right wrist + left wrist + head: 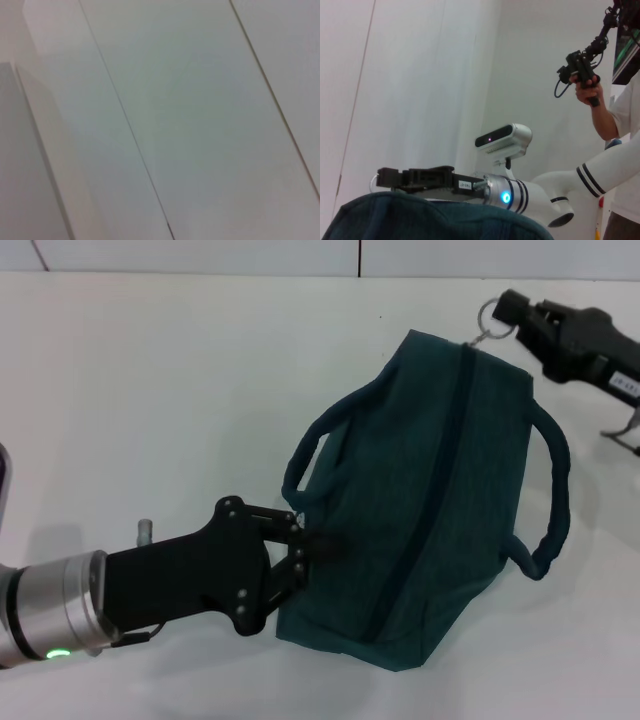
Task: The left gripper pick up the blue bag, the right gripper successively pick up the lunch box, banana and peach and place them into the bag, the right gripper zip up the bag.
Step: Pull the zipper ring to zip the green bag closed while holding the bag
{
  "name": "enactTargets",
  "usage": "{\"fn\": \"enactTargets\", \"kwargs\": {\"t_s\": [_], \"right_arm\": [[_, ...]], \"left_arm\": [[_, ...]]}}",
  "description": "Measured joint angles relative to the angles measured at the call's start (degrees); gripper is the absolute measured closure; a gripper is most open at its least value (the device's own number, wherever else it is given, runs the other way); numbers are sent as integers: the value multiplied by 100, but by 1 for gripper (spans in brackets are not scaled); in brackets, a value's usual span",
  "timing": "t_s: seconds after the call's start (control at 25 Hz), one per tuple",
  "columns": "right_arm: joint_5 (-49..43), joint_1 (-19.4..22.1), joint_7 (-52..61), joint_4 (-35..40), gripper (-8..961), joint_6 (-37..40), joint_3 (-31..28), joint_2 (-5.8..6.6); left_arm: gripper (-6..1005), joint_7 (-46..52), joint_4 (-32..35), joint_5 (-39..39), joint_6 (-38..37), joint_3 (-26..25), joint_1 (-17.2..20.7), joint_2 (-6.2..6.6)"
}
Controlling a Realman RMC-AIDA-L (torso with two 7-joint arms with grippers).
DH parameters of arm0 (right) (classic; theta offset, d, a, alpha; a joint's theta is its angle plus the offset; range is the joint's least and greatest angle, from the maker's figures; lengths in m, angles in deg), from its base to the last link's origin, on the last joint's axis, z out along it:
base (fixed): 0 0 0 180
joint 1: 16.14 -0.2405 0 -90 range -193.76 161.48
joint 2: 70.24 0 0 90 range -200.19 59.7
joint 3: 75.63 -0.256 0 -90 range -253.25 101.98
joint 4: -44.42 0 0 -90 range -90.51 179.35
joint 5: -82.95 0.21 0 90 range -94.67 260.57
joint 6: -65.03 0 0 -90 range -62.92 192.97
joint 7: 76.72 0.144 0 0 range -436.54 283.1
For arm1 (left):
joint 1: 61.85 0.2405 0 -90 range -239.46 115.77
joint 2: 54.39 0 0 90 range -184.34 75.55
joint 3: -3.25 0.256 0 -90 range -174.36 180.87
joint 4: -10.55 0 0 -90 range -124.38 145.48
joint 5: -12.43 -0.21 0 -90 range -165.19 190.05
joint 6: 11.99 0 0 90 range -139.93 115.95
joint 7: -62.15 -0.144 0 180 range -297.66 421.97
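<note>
While the left gripper (300, 552) pinches the blue bag (430, 510) just ahead of it, the right gripper (500, 312) clamps the zipper ring (487, 314); zipping looks finished, release likely follows

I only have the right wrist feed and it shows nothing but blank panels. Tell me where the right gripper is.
Observer: In the head view, the right gripper is at the far end of the blue bag, holding the metal ring on the zipper pull.
Operator: Report the zipper.
Observer: The zipper runs as a dark closed line along the bag's top; no opening shows.
Operator: Now give me the left arm.
Observer: The left gripper pinches the bag's fabric at the near end, below one handle.
Operator: Check for loose food.
Observer: No lunch box, banana or peach shows on the white table.
</note>
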Motion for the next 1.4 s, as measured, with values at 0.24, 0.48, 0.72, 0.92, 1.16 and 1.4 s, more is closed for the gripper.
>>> {"fn": "enactTargets", "kwargs": {"t_s": [0.24, 0.48, 0.72, 0.92, 1.16, 1.4], "right_arm": [[14, 398, -625, -1, 934, 798, 222, -39], [167, 934, -877, 56, 934, 1780, 198, -44], [199, 1074, -892, -3, 934, 1938, 161, -25], [416, 1098, -894, -235, 934, 1862, 155, -23], [447, 1025, -903, -426, 934, 1758, 187, -2], [432, 1047, -906, -449, 934, 1745, 205, -1]], "left_arm": [[941, 29, 0, 78, 29, -294, 14, 0], [939, 64, 18, 131, 40, -561, -20, 90], [937, 485, 362, 198, 212, -564, -33, 287], [935, 792, 450, 186, 600, -566, -98, 405], [933, 1343, 599, 190, 785, -562, -148, 448], [864, 1782, 868, 219, 921, -1036, -86, 445]]}}
